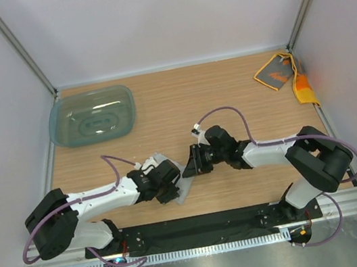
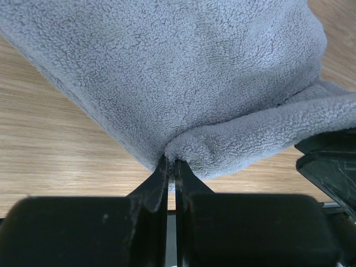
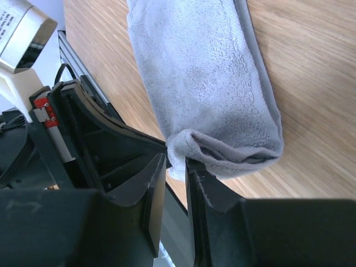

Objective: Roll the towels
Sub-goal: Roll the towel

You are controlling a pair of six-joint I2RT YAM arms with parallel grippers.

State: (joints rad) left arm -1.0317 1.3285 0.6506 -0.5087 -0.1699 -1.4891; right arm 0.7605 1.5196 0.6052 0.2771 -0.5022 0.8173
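Orange towel [image 1: 282, 74] shows only overhead; wrist views show grey towel [image 2: 194, 72].

- Teal tub [image 1: 92, 116] blocks the far-left tabletop [image 1: 199, 95]; orange towel [image 1: 277, 74] occupies the far-right corner.
- Bare wood between them lies open.
- Left arm [image 1: 100, 198] and right arm [image 1: 271, 152] crowd the near middle.

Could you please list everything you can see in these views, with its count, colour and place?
grey towel: one, light grey, near middle of the table, folded over, between the two hands
orange towel: one, orange with a grey face, far right corner of the table
tub: one, translucent teal, far left of the table
table: one, light wood, under everything
left arm: one, white and black, near left
right arm: one, white and black, near right
left hand: one, black, shut on a fold of the grey towel
right hand: one, black, closed on the grey towel's end
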